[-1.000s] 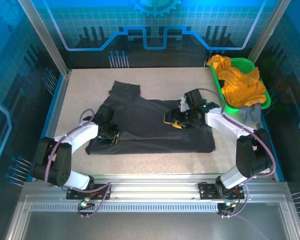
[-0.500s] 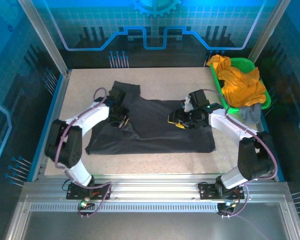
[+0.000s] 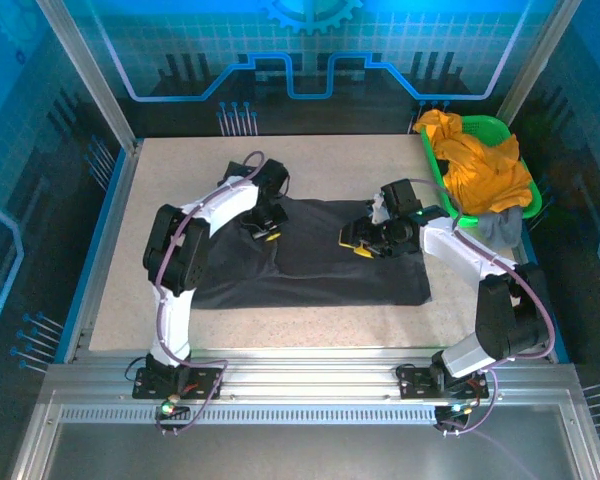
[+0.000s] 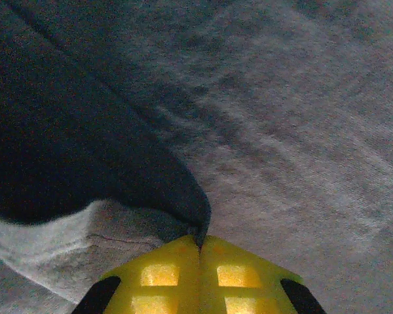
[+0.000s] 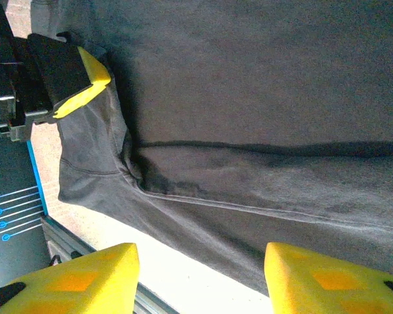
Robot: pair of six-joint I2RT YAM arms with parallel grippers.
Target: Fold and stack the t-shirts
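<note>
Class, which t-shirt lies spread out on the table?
The dark grey t-shirt, laid flat; the orange t-shirt is heaped in the green basket, and the lighter grey t-shirt is bunched at its near end.

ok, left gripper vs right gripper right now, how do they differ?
Left gripper has its jaws shut, pinching a fold of the charcoal t-shirt; right gripper has its jaws partly open, holding nothing. Left gripper is at the shirt's far left part; right gripper is over its right part. Left gripper is down at the cloth; right gripper looks raised above it. Shared: both are at the same shirt.
</note>
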